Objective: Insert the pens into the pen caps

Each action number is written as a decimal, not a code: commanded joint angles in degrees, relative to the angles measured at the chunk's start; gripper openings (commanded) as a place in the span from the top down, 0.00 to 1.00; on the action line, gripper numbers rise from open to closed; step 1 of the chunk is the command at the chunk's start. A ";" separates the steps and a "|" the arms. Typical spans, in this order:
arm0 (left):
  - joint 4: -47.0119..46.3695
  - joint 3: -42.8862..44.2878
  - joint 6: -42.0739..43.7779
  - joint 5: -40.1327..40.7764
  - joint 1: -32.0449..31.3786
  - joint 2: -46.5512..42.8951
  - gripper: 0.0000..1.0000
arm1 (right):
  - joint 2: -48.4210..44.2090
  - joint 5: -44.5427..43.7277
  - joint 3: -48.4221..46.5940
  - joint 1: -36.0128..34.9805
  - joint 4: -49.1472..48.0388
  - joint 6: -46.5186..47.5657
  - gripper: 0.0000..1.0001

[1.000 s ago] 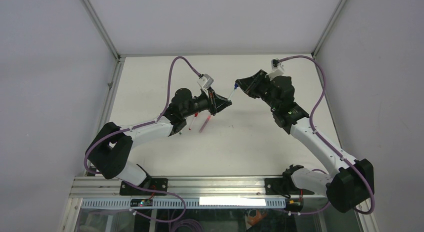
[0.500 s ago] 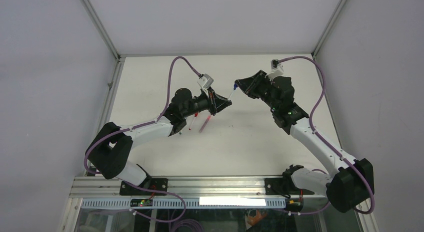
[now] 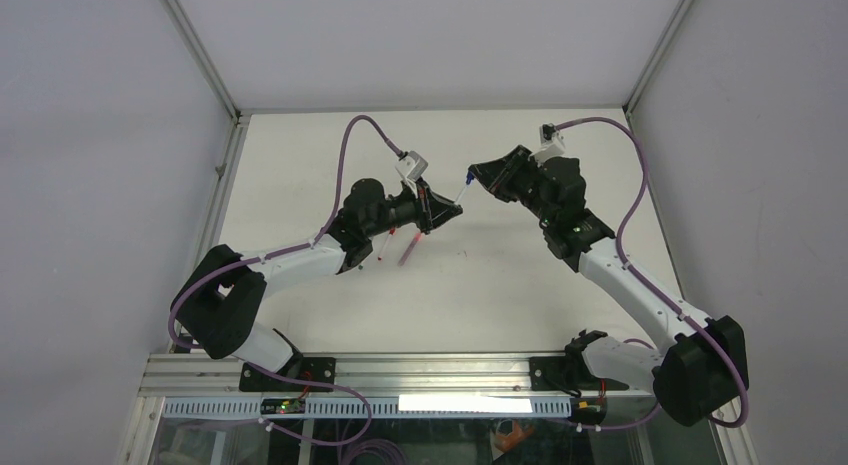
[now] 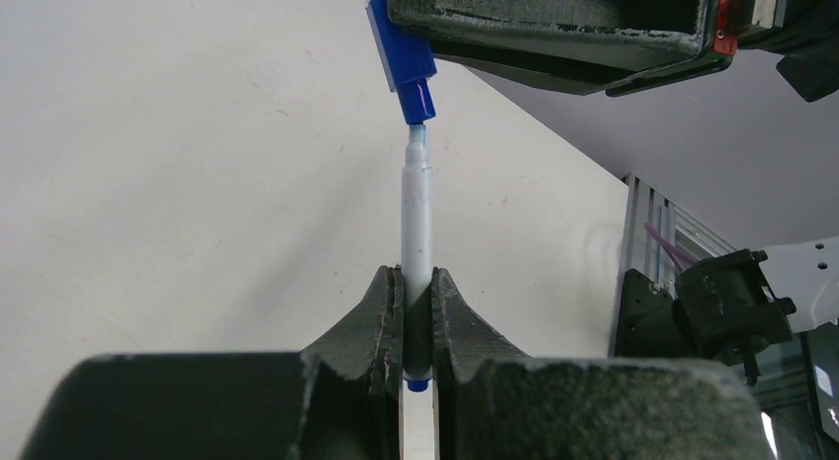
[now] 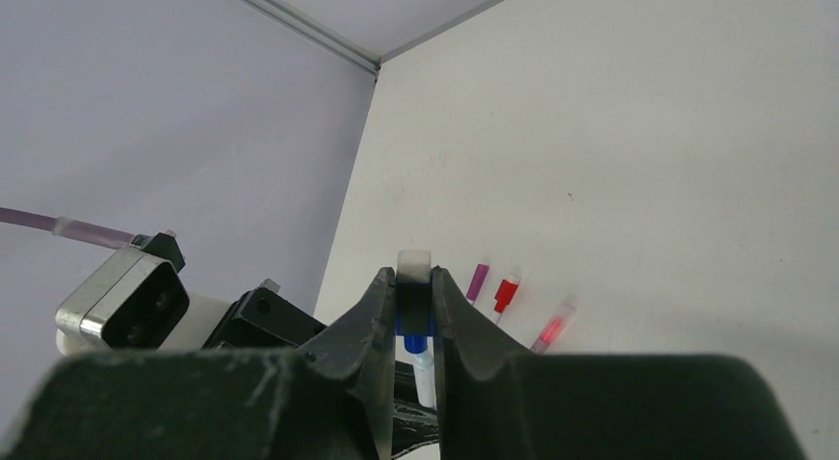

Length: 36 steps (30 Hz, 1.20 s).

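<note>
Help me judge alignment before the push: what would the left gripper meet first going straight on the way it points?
The blue cap in the right gripper: the white pen held by the left gripper points tip-first at the cap's mouth, seemingly almost touching, though depth is unclear.

table (image 3: 520, 285): white, flat, faintly scuffed.
purple-tipped pen (image 5: 478, 279): lies flat on the table, just right of the right pincer (image 5: 414, 282) in that pincer's own camera.
red-tipped pen (image 5: 506, 295): just beside the purple-tipped pen, a little further from the right pincer.
pink pen (image 5: 552, 327): furthest out of the three, apart from the red-tipped pen.
from above: all three lie on the near side of the left pincer (image 3: 452, 209).
</note>
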<state>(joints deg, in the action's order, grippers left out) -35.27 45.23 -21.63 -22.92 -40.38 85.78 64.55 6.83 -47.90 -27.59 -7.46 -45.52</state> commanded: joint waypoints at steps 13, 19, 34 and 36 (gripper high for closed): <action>5.28 5.47 6.53 3.29 1.88 -2.78 1.00 | -0.13 3.02 -0.24 -3.19 2.21 2.59 1.00; 6.98 7.17 7.53 3.25 1.93 -1.51 1.00 | -0.14 2.59 -0.57 -4.19 3.18 3.79 1.00; 7.91 7.97 11.70 3.72 2.06 -2.48 1.00 | 2.50 2.71 -0.59 -5.01 3.77 4.47 1.00; 7.48 7.49 13.19 2.19 2.06 -2.83 1.00 | 2.88 3.05 -0.82 -5.01 3.77 4.67 1.00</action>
<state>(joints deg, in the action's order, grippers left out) -21.06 49.91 -12.01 -21.06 -38.87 84.95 66.26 3.97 -47.88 -30.41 -5.87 -41.41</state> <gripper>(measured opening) 0.071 0.170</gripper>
